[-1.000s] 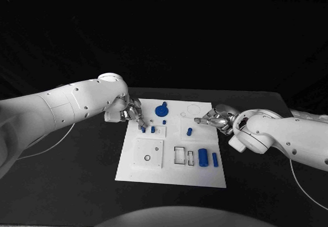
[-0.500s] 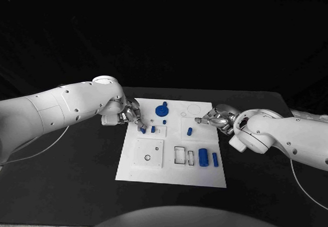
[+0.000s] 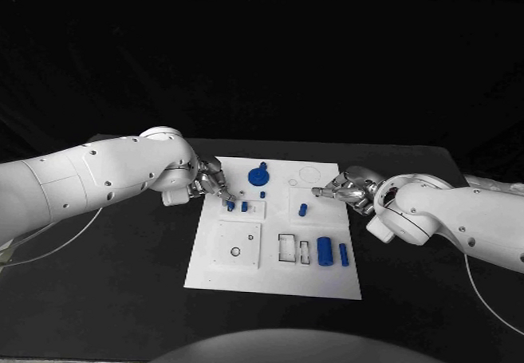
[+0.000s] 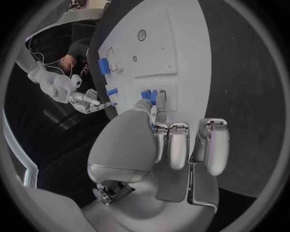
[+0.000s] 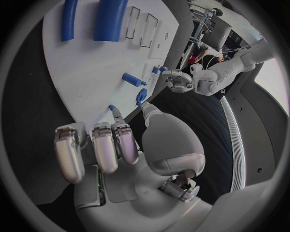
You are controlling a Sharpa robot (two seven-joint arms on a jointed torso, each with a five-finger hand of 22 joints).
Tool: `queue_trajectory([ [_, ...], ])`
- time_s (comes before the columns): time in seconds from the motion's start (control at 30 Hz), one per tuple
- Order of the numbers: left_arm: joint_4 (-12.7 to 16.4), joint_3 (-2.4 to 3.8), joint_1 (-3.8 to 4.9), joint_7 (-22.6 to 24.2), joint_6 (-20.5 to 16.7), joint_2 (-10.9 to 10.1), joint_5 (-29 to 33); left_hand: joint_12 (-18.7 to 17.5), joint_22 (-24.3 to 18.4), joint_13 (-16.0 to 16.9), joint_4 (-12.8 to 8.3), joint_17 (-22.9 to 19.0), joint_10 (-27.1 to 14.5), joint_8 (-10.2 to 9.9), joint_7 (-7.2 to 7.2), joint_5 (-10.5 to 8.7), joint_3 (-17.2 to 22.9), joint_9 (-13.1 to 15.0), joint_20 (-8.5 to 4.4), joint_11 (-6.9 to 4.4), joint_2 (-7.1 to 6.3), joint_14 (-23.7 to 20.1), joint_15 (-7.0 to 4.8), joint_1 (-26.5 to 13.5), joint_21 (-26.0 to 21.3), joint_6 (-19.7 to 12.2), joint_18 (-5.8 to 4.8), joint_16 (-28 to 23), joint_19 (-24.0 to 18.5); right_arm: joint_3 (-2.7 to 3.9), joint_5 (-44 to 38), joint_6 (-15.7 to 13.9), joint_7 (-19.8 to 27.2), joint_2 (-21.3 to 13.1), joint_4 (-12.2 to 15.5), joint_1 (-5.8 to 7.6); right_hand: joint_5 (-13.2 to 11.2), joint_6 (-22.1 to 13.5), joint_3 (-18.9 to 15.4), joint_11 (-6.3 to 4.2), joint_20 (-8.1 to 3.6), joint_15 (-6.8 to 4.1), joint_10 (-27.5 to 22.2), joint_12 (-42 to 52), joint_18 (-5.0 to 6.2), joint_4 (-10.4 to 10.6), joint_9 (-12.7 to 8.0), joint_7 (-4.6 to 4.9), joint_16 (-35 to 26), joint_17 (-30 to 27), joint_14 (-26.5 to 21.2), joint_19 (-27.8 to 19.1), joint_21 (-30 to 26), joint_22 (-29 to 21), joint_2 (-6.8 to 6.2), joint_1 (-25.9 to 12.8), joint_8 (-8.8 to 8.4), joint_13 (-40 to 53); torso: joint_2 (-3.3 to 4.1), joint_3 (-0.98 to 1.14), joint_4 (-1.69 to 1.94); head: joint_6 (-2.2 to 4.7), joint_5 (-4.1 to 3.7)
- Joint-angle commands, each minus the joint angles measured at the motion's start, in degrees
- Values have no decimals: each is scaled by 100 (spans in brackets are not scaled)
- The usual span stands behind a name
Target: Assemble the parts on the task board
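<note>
The task board is a white plate lying in the middle of the black tabletop, and small blue parts sit on it. A round blue part rests near the far edge. Two small blue pegs stand by the left side, and one more blue peg stands near the right side. A thick blue rod and a thin blue rod lie side by side close to the front. I think the job is only partly done, because some slots on the board look empty and the rods seem loose. The left robot hand reaches in at the two small pegs, with its fingertips right at them. I cannot tell if it really holds one. The right robot hand hovers at the right edge of the board with curled fingers. What it pinches, if anything, is too small to see.
</note>
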Motion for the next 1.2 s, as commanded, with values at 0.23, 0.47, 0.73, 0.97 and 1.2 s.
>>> queue_trajectory([
  [0.23, 350, 1, 14, 28, -747, -220, 8, -31, 1509, 1506, -166, 1509, 595, 36, -25, 28, 210, 17, 37, -17, -90, 587, 38, 60, 14, 32, -42, 15, 582, -1, -50, 76, 41, -4, 0, -4, 32, -32, -27, 41, 38, 35, 616, 38, -82, 2, 6, 97, 36, 1510, 608, 590, 26, 1505, 43, 4, 23, 1510, 3, -5, 2, -9, -3],
  [0.47, 642, 0, 29, -101, -991, -418, -133, -31, 1509, 1506, -140, 1509, 595, 45, -20, 22, 201, 27, 38, -12, -151, 587, 37, 13, 14, 34, -42, 15, 582, -1, -50, 72, 41, -8, 5, -4, 32, -32, -27, 41, 38, 35, 616, 38, -82, 2, 6, 97, 36, 1510, 608, 590, 26, 1505, 43, 4, 23, 1510, 5, -2, 3, -29, 4],
  [0.73, 1059, -3, 36, -395, -1370, -631, -489, -31, 1509, 1506, -132, 1509, 595, 51, -24, 17, 188, 32, 38, -14, -183, 587, 36, -34, 14, 38, -42, 15, 582, -1, -50, 67, 45, -12, 11, -4, 32, -32, -27, 41, 38, 35, 616, 38, -82, 2, 6, 97, 36, 1510, 608, 590, 26, 1505, 43, 4, 23, 1510, 4, -2, -3, -41, 12],
  [0.97, 1322, -8, 30, -633, -1675, -715, -668, -31, 1509, 1506, -131, 1509, 595, 56, -30, 14, 176, 35, 37, -19, -210, 587, 35, -70, 14, 43, -42, 15, 582, -1, -50, 64, 49, -21, 18, -4, 32, -32, -27, 41, 38, 35, 616, 38, -82, 2, 6, 97, 36, 1510, 608, 590, 26, 1505, 43, 4, 23, 1510, 8, -6, 2, -49, 9],
  [1.2, 1541, -10, 21, -810, -1931, -755, -843, -31, 1509, 1506, -130, 1509, 595, 56, -32, 13, 174, 35, 37, -20, -214, 587, 34, -82, 14, 43, -42, 15, 582, -1, -50, 67, 52, -28, 22, -4, 32, -32, -27, 41, 38, 35, 616, 38, -82, 2, 6, 97, 36, 1510, 608, 590, 26, 1505, 43, 4, 23, 1510, 7, -8, 2, -53, 11],
])
